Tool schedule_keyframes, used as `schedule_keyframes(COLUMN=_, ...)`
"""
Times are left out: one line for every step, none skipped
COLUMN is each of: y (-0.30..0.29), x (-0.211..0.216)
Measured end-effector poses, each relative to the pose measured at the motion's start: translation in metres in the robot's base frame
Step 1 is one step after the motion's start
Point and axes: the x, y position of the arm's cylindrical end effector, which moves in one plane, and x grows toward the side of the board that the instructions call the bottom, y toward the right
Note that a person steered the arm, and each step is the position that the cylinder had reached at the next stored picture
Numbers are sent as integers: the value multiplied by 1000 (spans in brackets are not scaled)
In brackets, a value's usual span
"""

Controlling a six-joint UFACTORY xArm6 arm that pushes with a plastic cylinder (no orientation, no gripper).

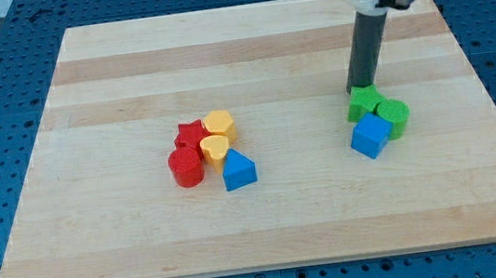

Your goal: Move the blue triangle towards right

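The blue triangle (238,170) lies on the wooden board (109,71) a little left of centre, at the lower right of a cluster of blocks. My tip (360,87) is far to the right of it, touching or just above the top edge of a green star-like block (365,101). The rod rises from there to the arm at the view's top right.
Touching the blue triangle's cluster are a yellow heart (215,148), a yellow hexagon (218,124), a red star (190,132) and a red cylinder (186,166). Right group: green cylinder (394,117) and blue cube (369,134) below the green star.
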Motion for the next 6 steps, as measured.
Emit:
schedule_keyframes(y=-12, x=0)
schedule_keyframes(y=-91, x=12)
schedule_keyframes(y=-126, x=14)
schedule_keyframes(y=-154, x=14)
schedule_keyframes(y=-170, x=27)
schedule_keyframes(y=-180, x=52)
